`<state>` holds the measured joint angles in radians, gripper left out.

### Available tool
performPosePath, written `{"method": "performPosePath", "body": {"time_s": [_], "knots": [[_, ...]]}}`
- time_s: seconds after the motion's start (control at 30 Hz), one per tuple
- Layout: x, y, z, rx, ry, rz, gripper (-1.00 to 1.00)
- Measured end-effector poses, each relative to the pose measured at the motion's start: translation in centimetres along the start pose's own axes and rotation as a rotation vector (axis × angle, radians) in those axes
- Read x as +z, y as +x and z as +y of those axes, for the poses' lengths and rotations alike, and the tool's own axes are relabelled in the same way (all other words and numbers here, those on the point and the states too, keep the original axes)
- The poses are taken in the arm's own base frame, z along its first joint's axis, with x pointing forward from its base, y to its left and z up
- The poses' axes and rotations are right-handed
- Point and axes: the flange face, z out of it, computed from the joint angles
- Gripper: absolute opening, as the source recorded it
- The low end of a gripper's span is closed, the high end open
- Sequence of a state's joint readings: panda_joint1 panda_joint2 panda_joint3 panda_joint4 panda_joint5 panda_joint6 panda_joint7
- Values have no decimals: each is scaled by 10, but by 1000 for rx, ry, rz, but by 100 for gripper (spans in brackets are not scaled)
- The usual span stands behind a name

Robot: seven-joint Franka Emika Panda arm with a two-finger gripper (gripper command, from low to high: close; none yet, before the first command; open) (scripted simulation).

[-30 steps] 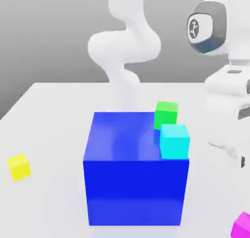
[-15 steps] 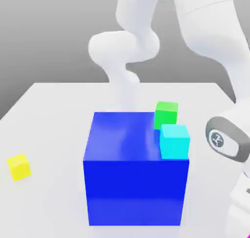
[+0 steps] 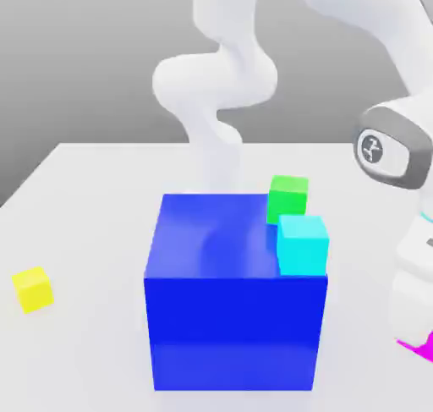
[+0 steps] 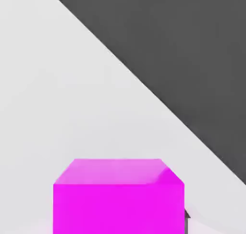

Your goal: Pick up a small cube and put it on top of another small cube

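Tabletop [image 3: 93,233] first, biggest of the lot: pale, plain, looking just like a second ago. Next up, the white arm [image 3: 224,80], and yeah, big change there. Swung over toward the exterior view's right compared with the oldest frame, then raised a bit since half a second ago, with the round-badged joint [image 3: 393,145] noticeably higher up now.

Big blue cube [image 3: 232,330] next, front and centre in the exterior view, not budged at all. Gripper [image 3: 414,341] over at the exterior view's right edge, pointing down, also higher than half a second ago. Fingers closed up and clamped on the small magenta cube, no longer wide apart like a second back.

Now for the little stuff. Magenta cube [image 4: 117,209] right up close in the hand view, flat face and paler top both showing. Up off its old spot too, going by the exterior view, and partly hidden under the gripper there. Cyan cube [image 3: 303,248] still on top of the big blue one, at the front corner on the exterior view's right. Green cube [image 3: 287,200] just behind it, same as before. Yellow cube [image 3: 34,289] still off to the exterior view's left, well apart from everything else.
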<state>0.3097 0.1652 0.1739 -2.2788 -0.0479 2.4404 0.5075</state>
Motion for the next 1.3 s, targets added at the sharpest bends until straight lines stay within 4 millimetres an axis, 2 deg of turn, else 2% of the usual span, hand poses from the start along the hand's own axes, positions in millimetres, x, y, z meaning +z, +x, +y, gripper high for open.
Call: {"method": "performPosePath", "body": {"time_s": [0.17, 0.33, 0.5, 0.67, 0.77, 0.8, 0.93, 0.97, 1.17, 1.23, 1.3], "knots": [[-52, -22, 31, -21, 0, 0, -100], [-96, -52, 58, -51, 0, 0, -100], [-131, -87, 88, -78, 2, -1, -100], [-156, -125, 116, -105, 4, -2, -100], [-167, -149, 132, -121, 6, -2, -100], [-164, -153, 135, -125, 6, -3, -100], [-116, -158, 138, -128, 7, -3, -100], [-109, -158, 138, -128, 7, -3, 100], [-105, -159, 138, -129, 5, -2, 100], [-120, -157, 138, -129, 3, -1, 100], [-145, -157, 138, -129, 3, -1, 100]]}}
